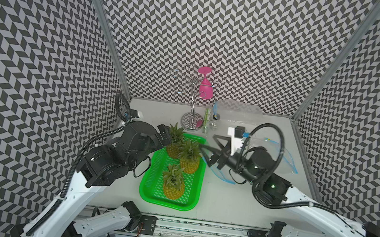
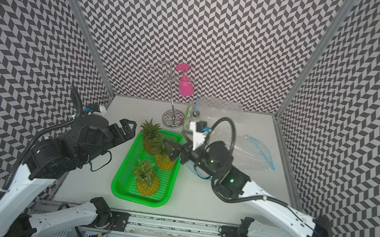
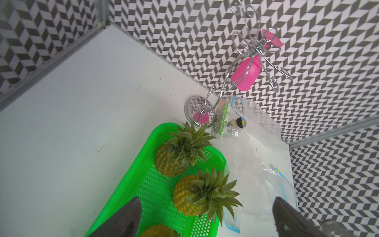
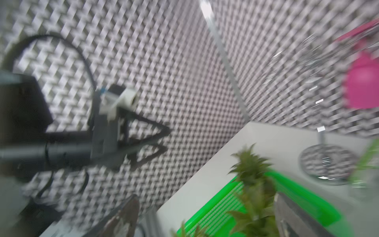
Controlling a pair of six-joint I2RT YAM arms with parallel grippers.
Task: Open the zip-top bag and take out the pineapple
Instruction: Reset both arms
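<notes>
Three pineapples stand in the green tray (image 1: 167, 204): a back one (image 1: 174, 147), a middle one (image 1: 189, 160) and a front one (image 1: 174, 185). A clear zip-top bag (image 1: 275, 160) with a blue zip strip lies flat and empty on the table, behind my right arm. My right gripper (image 1: 207, 141) is open in the air, well above the pineapples, and grips nothing. My left gripper (image 2: 132, 131) is open just left of the tray's far end. In the left wrist view the middle pineapple (image 3: 186, 195) shows between the spread fingers (image 3: 127, 219), untouched.
A chrome wire rack (image 1: 192, 119) with a pink glass (image 1: 205, 88) hung on it stands at the back. Beside it are a green packet (image 1: 206, 121) and another clear bag (image 1: 237, 109) against the wall. Patterned walls close in three sides.
</notes>
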